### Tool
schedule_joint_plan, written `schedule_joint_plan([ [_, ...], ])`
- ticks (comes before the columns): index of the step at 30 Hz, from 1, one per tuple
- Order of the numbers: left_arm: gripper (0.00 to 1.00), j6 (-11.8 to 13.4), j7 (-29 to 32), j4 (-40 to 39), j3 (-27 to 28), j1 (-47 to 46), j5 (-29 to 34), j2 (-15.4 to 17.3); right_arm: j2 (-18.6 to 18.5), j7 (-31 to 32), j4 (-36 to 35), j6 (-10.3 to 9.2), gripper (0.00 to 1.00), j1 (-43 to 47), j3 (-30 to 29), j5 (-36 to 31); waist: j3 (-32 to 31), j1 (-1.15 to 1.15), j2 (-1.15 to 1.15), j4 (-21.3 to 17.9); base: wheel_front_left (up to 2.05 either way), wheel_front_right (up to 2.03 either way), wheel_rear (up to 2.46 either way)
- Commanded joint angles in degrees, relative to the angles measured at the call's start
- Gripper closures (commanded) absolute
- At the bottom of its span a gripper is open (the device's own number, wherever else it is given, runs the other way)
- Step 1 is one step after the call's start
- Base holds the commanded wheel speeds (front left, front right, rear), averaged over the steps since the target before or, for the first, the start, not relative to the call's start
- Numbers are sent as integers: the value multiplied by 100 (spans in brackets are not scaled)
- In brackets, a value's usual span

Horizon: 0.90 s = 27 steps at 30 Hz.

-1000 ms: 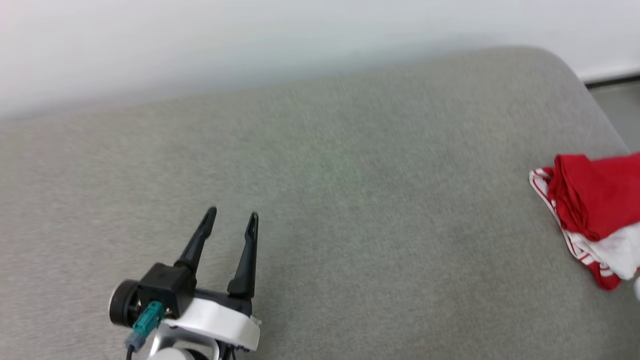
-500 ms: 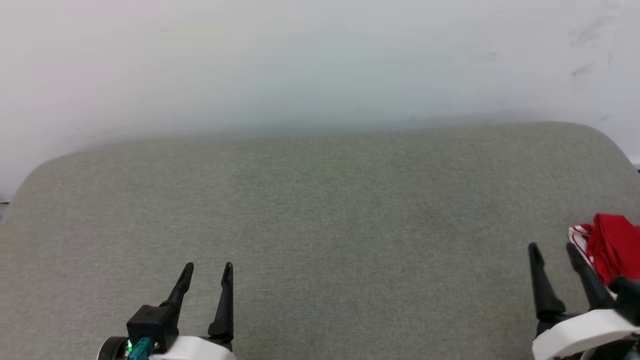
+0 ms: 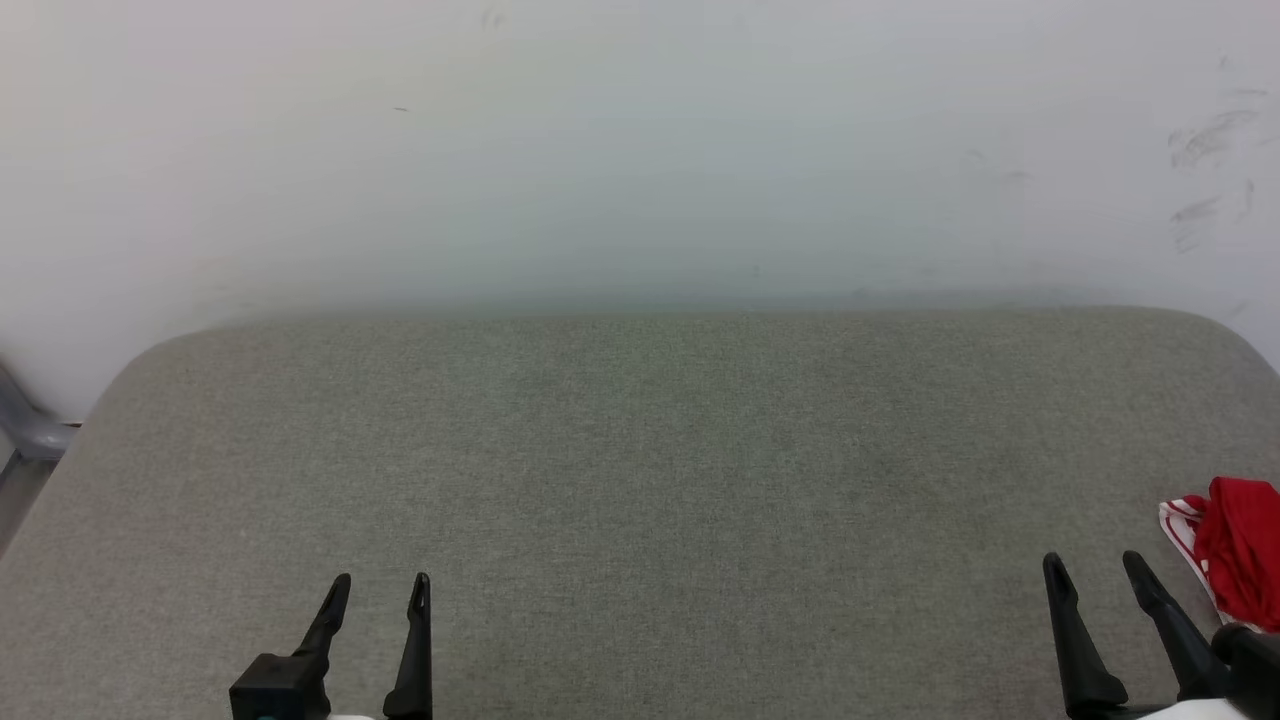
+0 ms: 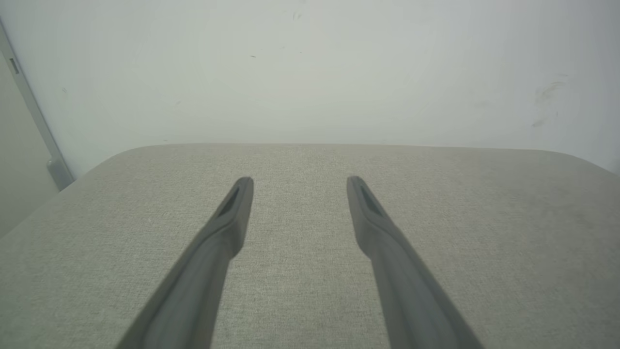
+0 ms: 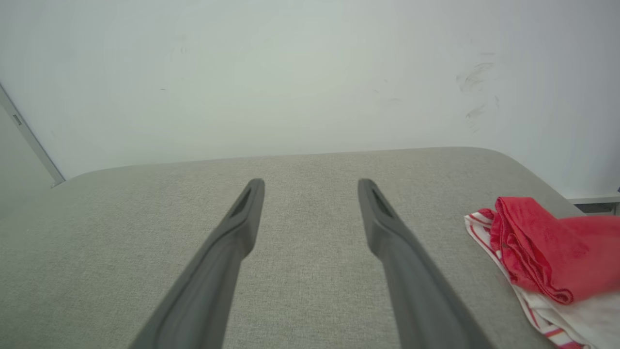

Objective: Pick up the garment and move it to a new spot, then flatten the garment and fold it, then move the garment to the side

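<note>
Now, in the head view, we find the garment (image 3: pixel 1235 545) at the lower right edge of the frame, lying on the grey padded surface (image 3: pixel 640 450) and cut off by the frame's border. It sits just to the right of the right gripper (image 3: pixel 1092 565), whose two dark fingers stand spread with nothing between them. The cloth does not touch the nearer finger. At the lower left, the left gripper (image 3: pixel 380 585) is also spread and empty, well apart from the garment.

Through the left wrist view we see the left gripper (image 4: pixel 298 182) with its fingers parted over bare grey fabric, a pale wall (image 4: pixel 310 72) beyond.

Through the right wrist view we see the right gripper (image 5: pixel 310 183) parted wide and holding nothing. The garment (image 5: pixel 542 247) lies at the lower right of the frame, clear of the right-hand finger, near the surface's rounded corner. It is folded up: a layered bright red fold rests on a white layer edged with thin red stripes.
</note>
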Motion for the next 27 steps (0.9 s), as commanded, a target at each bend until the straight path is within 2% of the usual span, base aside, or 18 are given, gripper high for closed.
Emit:
schedule_joint_plan([
  [1, 0, 7, -27, -9, 18, 65, 10, 8, 35, 5, -59, -7, 0, 74, -25, -18, -8, 1, 0, -1, 0, 0, 0],
  [22, 0, -144, -57, 171, 25, -116, 4, -31, 80, 70, -178, -7, 0, 128, -121, 32, -33, 1, 0, 1, 0, 0, 0],
  [23, 100, -139, -26, 175, 14, -51, -4, -14, 49, 93, -157, 0, 100, 111, -115, 14, -32, 1, 0, 0, 0, 0, 0],
  [27, 100, -193, 40, 256, 59, -27, -237, -100, 51, 103, 19, 0, 100, 51, -103, 280, -19, 1, 0, 1, 0, 0, 0],
])
